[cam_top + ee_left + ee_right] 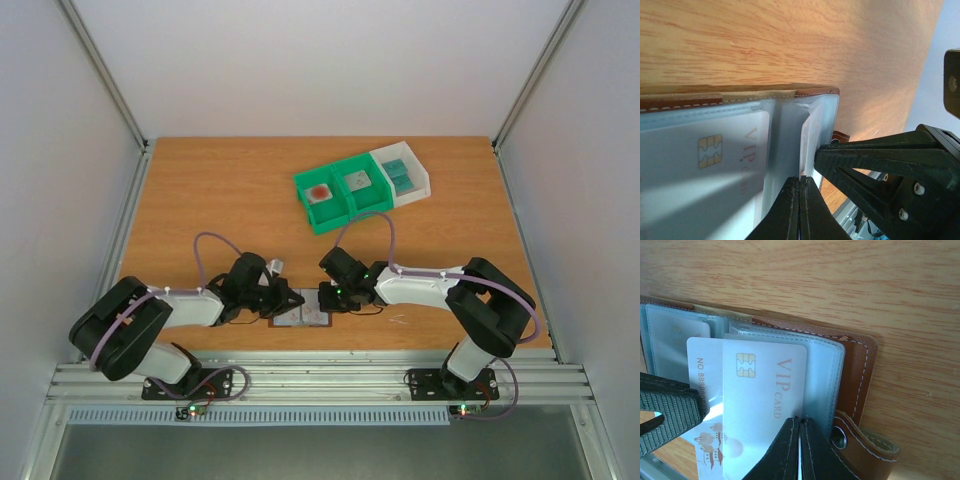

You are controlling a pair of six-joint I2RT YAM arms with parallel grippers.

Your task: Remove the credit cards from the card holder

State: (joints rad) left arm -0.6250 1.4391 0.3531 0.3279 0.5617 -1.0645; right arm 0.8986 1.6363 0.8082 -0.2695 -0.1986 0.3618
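Note:
The brown card holder (305,318) lies open near the table's front edge, its grey-blue pocket panels up. My left gripper (288,300) is shut, with the raised edge of a whitish card (807,130) at its fingertips (801,179). My right gripper (328,296) meets the holder from the other side and is shut (800,421) on the lower corner of a whitish credit card marked VIP (765,385). That card sticks partly out of its pocket. The other whitish card (697,375) with pink-red marks lies under it. Teal cards (400,177) lie in the white bin.
A green bin (340,210) holds a red-spotted tile and a grey square, and a white bin (418,182) is joined to it at the back right. The holder's snap tab (865,445) lies beside the right fingers. The metal rail (320,380) runs just below the holder.

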